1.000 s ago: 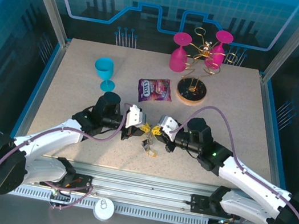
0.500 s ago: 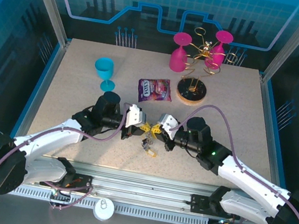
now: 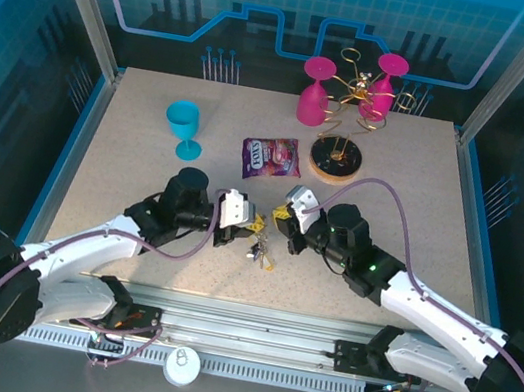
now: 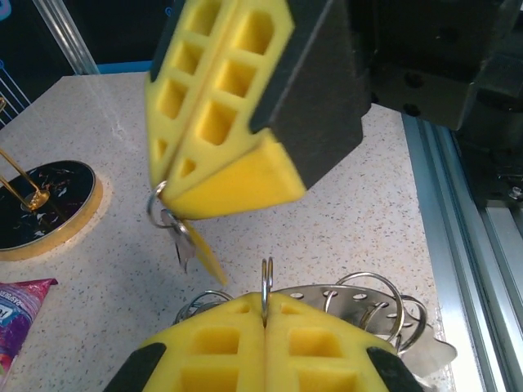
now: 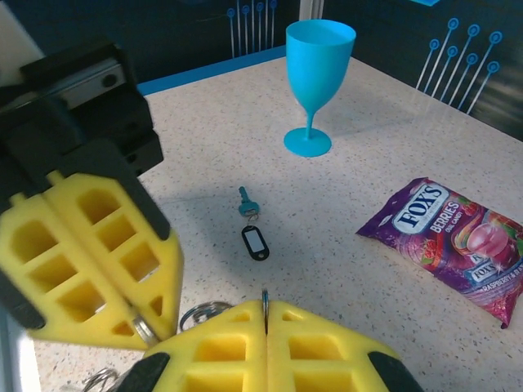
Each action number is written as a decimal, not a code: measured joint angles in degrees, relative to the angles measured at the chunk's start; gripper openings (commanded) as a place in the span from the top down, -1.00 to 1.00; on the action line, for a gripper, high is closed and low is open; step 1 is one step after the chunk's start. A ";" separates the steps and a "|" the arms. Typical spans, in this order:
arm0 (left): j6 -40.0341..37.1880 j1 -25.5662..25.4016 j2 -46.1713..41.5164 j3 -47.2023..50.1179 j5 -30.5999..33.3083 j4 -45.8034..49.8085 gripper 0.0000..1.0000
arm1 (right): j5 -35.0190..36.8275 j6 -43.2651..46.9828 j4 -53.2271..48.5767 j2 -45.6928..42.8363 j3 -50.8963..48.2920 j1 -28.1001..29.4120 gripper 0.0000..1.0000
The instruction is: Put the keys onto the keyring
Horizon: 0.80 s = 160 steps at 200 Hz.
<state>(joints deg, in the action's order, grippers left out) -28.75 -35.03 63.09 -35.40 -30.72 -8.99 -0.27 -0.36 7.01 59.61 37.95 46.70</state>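
Just inside the middle of the desk's front edge, the left fingers [image 3: 249, 224] and right fingers [image 3: 281, 218] meet tip to tip, with the right pair slightly farther from that edge. Both pairs are fully closed.

Left wrist view: the left fingers [image 4: 270, 318] pinch a thin upright wire, edge-on to the camera, which is judged to be the keyring [image 4: 265, 283]. A cluster of ringed keys [image 4: 372, 300] lies just beside it, toward the front edge. The right fingers [image 4: 172, 189] hang above and just beyond, gripping the small ring of a yellow-tag key [image 4: 196, 249]. That key dangles with its long axis tilted downward, its tip near the keyring but not touching it.

Right wrist view: a black-tag key [image 5: 255, 242] lies flat on the desk, well apart from both pairs. It sits between them and the goblet [image 5: 319, 77], and the left arm is judged nearer to it.

The coming move appears to turn on bringing the dangling key's ring across to the keyring's open end. Where that end lies cannot be made out.
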 measured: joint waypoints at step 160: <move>-14.88 -3.63 -5.38 10.49 14.01 -17.27 1.00 | -9.84 13.49 4.96 -2.47 -5.14 0.52 1.00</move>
<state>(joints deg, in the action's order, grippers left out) -43.64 -38.65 57.71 -24.91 -16.71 -26.26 -10.11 13.13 11.97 57.14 32.82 47.22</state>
